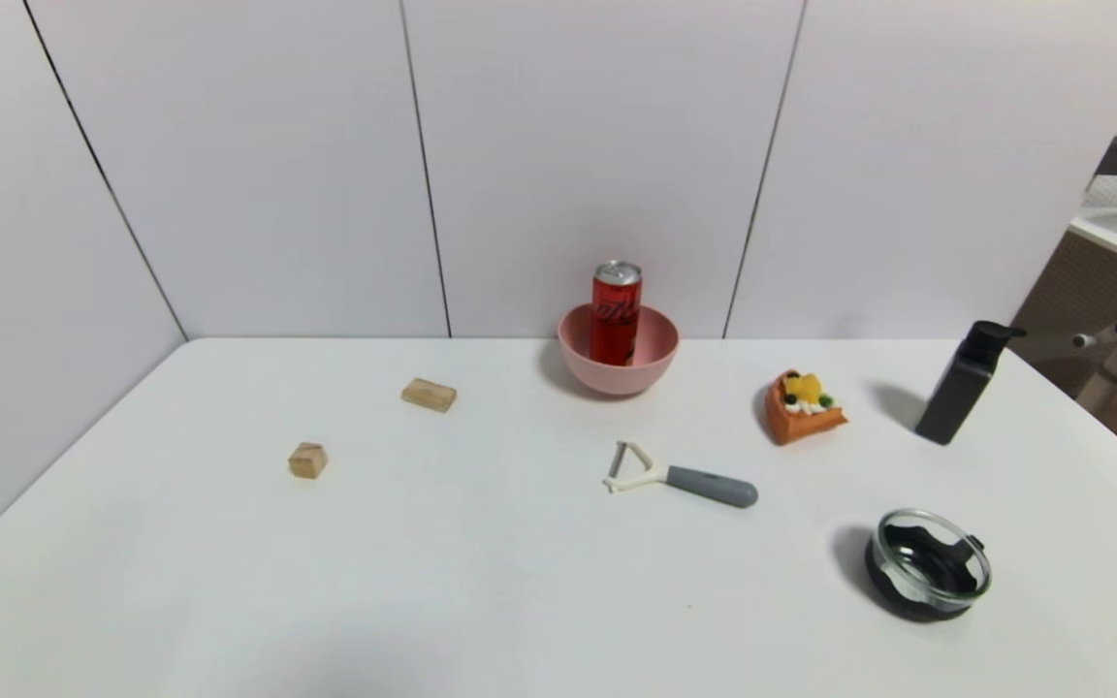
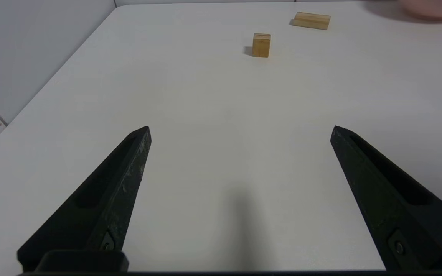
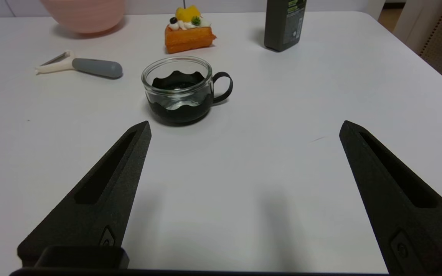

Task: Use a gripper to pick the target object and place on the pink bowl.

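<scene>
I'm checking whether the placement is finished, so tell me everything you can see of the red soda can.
The red soda can is slim and tall, with a glossy red body, dark lettering on its side and a silver top. It looks like metal and undented. It stands upright inside the pink bowl, its lower part hidden behind the bowl's near wall, its top well above the rim. The bowl sits near the back wall, about mid-table. Neither pincer touches it; only the head view shows it.

White table (image 1: 481, 582) against pale panelled walls (image 1: 597, 145).
</scene>
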`<state>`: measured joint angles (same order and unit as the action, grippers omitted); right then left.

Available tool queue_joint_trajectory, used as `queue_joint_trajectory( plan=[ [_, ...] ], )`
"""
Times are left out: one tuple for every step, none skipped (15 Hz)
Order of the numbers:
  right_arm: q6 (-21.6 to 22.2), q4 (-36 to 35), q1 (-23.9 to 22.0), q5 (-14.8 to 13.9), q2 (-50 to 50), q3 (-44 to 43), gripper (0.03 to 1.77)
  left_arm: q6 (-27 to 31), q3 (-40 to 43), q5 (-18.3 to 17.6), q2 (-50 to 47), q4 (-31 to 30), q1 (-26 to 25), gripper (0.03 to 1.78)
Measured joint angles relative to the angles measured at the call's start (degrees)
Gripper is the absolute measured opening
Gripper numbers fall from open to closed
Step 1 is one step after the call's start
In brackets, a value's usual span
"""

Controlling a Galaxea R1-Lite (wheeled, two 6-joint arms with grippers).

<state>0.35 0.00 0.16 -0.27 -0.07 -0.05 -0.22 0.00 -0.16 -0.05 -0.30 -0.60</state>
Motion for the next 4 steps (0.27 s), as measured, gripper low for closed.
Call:
queue_joint_trajectory(
  plan=[
    [-0.09,0.0,0.0,0.0,0.0,0.0,1.69,0.0,0.0,-0.02,0.0,0.0,0.0,1.69],
    [-0.02,0.0,0.0,0.0,0.0,0.0,1.69,-0.02,0.0,-0.02,0.0,0.0,0.0,1.69],
    [0.16,0.0,0.0,0.02,0.0,0.0,1.69,-0.02,0.0,0.0,0.0,0.0,0.0,1.69],
    [0.27,0.02,0.0,0.05,0.0,0.0,1.69,0.0,0.0,0.0,0.0,0.0,0.0,1.69]
  ],
)
